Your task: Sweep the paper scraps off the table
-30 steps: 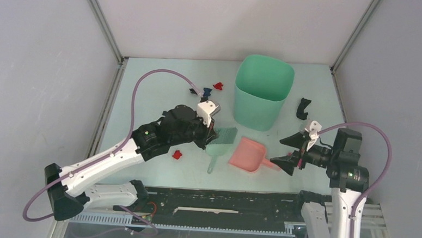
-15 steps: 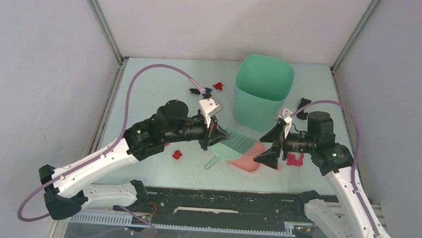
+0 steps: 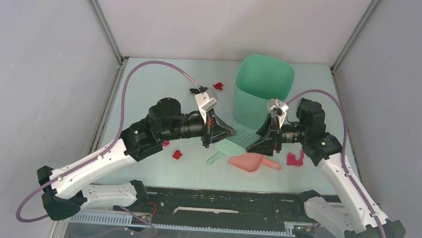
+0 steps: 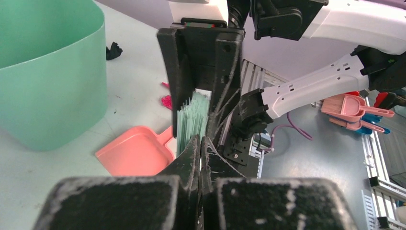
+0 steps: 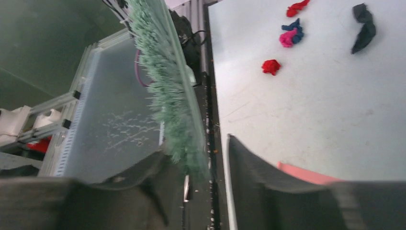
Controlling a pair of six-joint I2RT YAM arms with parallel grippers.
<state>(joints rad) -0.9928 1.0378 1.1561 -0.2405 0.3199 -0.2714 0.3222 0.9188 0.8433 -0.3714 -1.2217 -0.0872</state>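
Note:
My left gripper (image 3: 219, 134) is shut on the green hand brush (image 3: 236, 142) and holds it off the table (image 3: 145, 83) in front of the bin. My right gripper (image 3: 259, 140) is open, with its fingers on either side of the brush bristles (image 5: 167, 86). In the left wrist view the shut left gripper (image 4: 200, 139) points at the bristles (image 4: 191, 120). Paper scraps lie about: red (image 3: 177, 154) and magenta (image 3: 165, 143) by the left arm, red (image 3: 218, 86) and dark (image 3: 193, 90) at the back, and magenta (image 3: 295, 159) at the right. The right gripper (image 5: 196, 148) faces several scraps (image 5: 271, 66).
The pink dustpan (image 3: 250, 162) lies on the table below both grippers, held by neither. The tall mint-green bin (image 3: 262, 89) stands just behind them. Metal edge rails and grey walls close the table in. A black rail (image 3: 220, 204) runs along the near edge.
My right arm has swung left from beside the dustpan handle up to the brush, jaws open around the bristles. My left gripper has carried the brush a little right. The dustpan has stayed where it was.

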